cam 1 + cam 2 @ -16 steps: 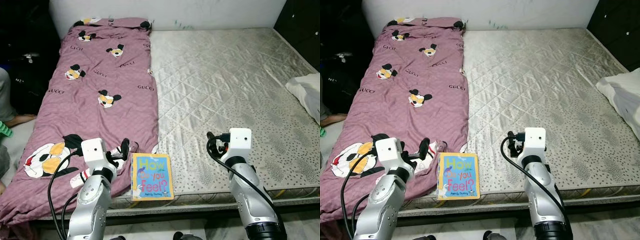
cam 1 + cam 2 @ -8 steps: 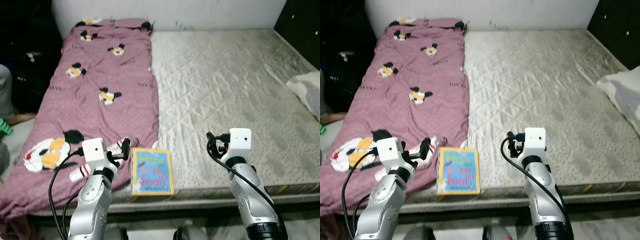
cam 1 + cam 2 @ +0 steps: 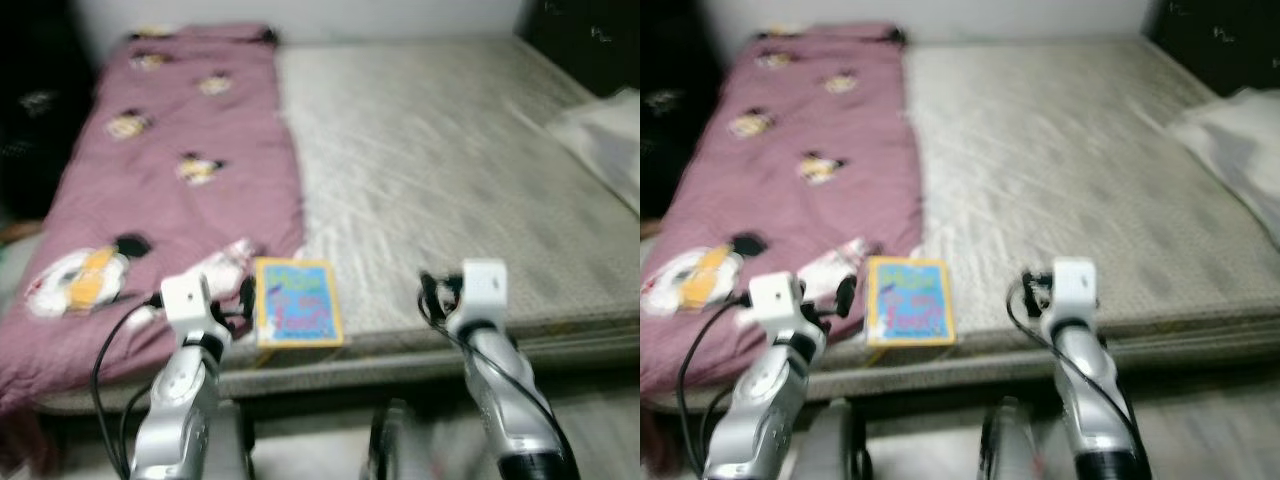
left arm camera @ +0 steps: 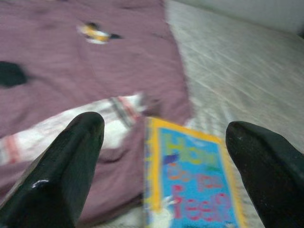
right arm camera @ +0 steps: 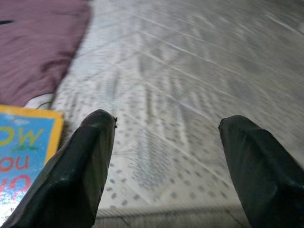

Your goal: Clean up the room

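Observation:
A blue and yellow picture book (image 3: pixel 296 301) lies flat near the front edge of the grey quilted mattress (image 3: pixel 450 170), touching the hem of a mauve cartoon-print blanket (image 3: pixel 170 160). My left gripper (image 4: pixel 164 166) is open and hangs just short of the book (image 4: pixel 190 183), nothing between its fingers. My right gripper (image 5: pixel 164 161) is open too, over bare mattress to the right of the book (image 5: pixel 23 142). Both arms (image 3: pixel 185 330) (image 3: pixel 480 310) reach forward at the bed's front edge. The head views are blurred.
A white pillow (image 3: pixel 1230 135) lies at the mattress's right side. The blanket covers the bed's left third up to the white wall. Dark furniture (image 3: pixel 570 40) stands at the far right, dark clutter (image 3: pixel 30 110) left of the bed. Pale floor (image 3: pixel 330 440) runs along the bed's front.
The whole picture has shifted and blurred: the camera has pulled back and tilted down, showing more floor before the bed. Book and blanket keep their places relative to one another; both open grippers have moved lower.

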`<state>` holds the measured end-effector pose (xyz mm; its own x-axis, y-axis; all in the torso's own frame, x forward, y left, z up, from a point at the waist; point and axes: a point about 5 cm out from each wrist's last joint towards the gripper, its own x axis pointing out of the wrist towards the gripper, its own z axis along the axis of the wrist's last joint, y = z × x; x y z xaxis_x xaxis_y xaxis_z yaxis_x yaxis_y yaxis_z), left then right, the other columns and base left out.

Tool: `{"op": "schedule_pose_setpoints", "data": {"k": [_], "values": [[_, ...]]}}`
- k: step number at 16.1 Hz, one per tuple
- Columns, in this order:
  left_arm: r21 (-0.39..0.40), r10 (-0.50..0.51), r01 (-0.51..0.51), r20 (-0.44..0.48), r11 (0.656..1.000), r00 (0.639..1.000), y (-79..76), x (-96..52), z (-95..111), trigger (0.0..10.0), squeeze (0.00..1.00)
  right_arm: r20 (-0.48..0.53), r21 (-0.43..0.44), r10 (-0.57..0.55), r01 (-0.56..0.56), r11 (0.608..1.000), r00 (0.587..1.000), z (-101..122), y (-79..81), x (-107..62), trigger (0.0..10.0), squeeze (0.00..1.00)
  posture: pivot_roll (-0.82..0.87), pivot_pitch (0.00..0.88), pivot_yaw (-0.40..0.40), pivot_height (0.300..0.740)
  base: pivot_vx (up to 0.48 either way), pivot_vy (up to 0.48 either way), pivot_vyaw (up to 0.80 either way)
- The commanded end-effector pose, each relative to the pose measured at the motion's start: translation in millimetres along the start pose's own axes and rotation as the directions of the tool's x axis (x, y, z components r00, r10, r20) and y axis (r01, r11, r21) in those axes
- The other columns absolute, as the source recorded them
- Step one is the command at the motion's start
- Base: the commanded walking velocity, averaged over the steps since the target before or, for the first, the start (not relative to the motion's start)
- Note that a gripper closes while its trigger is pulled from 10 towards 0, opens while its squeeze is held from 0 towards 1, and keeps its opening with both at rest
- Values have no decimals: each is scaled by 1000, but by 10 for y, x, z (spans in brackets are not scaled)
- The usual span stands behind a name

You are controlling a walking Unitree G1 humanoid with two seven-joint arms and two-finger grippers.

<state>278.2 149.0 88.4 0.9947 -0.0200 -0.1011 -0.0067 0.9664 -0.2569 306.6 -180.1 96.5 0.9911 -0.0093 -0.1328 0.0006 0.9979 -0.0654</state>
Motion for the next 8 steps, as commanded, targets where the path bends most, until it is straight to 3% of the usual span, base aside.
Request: {"op": "schedule_pose_setpoints", "data": {"k": [1,8], "values": [[1,8,-8,-38,1000,999,36,-34,-87,10000,0,-7,-8,19,-19,1000,1000,-35,51,-8,10000,0,-29,158,14,625,0,0,0],[6,27,-27,-33,1000,999,39,-33,-88,10000,0,-1,-7,52,-52,999,999,-45,102,-20,10000,0,-30,159,11,625,0,0,0]]}}
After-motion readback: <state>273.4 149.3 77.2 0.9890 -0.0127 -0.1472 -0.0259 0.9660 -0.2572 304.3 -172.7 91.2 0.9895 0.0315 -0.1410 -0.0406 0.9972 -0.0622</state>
